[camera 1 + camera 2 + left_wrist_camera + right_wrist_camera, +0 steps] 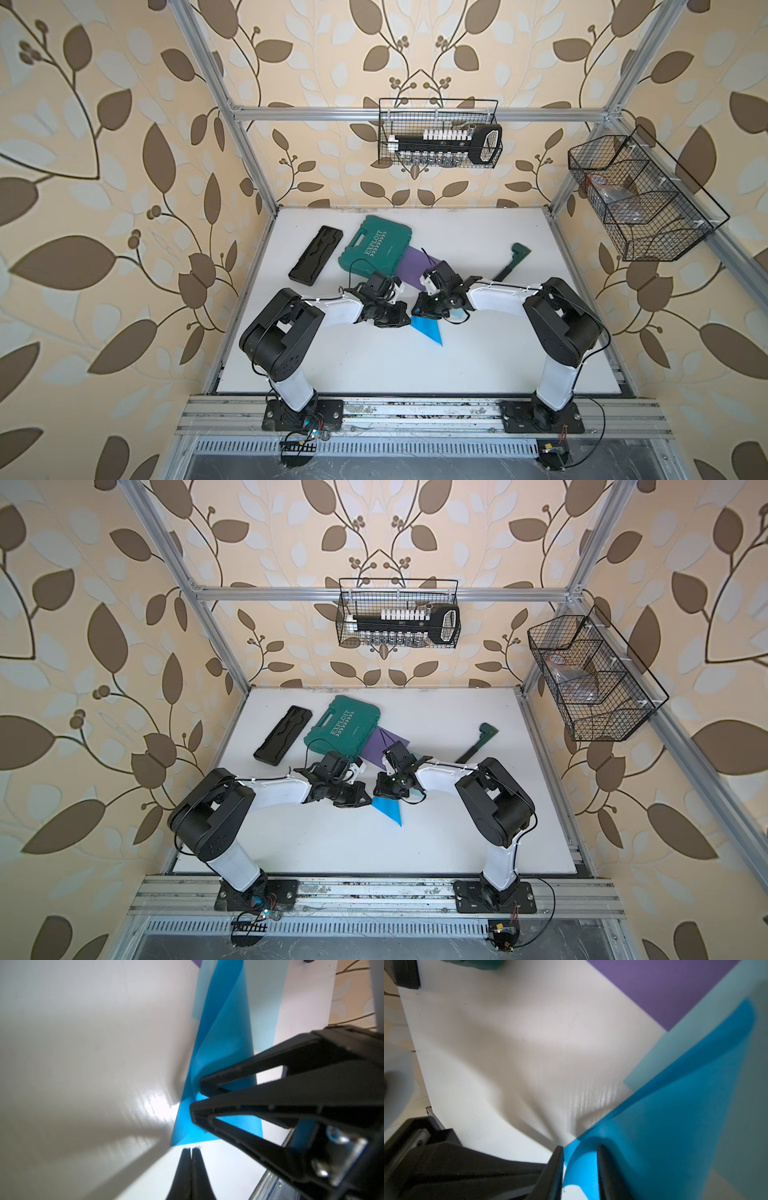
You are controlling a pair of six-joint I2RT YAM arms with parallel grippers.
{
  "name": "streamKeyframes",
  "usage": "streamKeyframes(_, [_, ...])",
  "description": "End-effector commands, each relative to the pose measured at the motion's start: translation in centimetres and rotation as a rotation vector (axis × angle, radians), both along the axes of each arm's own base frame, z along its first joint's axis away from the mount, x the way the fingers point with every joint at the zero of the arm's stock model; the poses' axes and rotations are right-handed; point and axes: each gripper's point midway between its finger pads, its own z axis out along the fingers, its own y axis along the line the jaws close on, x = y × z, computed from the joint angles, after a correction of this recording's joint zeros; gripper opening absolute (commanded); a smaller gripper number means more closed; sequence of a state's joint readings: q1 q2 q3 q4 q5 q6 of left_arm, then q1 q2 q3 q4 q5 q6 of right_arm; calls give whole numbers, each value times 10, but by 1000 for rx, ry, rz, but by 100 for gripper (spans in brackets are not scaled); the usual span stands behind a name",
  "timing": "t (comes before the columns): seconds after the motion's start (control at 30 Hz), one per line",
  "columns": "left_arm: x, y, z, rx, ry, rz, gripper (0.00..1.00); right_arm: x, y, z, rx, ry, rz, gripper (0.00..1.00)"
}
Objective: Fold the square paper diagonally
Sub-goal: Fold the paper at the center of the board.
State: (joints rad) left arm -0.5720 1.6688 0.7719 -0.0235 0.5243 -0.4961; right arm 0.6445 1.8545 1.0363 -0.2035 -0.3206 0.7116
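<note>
The blue square paper [430,332] [390,812] lies mid-table, bent over into a triangle. Its upper layer [675,1126] curls up off the lower one instead of lying flat. My right gripper [580,1148] [417,312] is open at the paper's far corner, and the curled edge passes loosely between its two fingers. My left gripper [191,1149] [402,319] is shut with nothing in it, its tips on the white table just off the paper's edge [187,1136]. The two grippers almost meet there. The right fingers [207,1086] cover part of the paper in the left wrist view.
A purple sheet [415,266] lies behind the blue paper, partly under a green tool case [376,245]. A black tray [316,259] lies at the left and a green-handled tool [513,259] at the right. Wire baskets [440,133] hang on the frame.
</note>
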Motion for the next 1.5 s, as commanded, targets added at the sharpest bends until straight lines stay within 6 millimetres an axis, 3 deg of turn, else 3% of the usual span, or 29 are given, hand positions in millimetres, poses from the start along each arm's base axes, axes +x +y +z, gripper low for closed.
streamKeyframes(0.0, [3,4,11,-3,-40,1,0,-10,-15,-22,-91,52,-14,34])
streamKeyframes(0.23, [3,4,11,-6,-43,0,0,-11,-16,-21,-93,52,-16,41])
streamKeyframes(0.33, [3,0,10,-26,-33,-6,0,-11,-17,-20,-94,50,-17,36])
streamKeyframes(0.5, [6,-6,5,-35,-12,-9,0,-12,-18,-21,-100,47,-18,18])
streamKeyframes(0.93, [13,-20,3,-51,-12,-28,0,-11,-19,-21,-105,42,-16,4])
streamKeyframes(1.47, [3,-21,-2,-47,7,-43,0,-10,-20,-20,-112,39,-21,1])
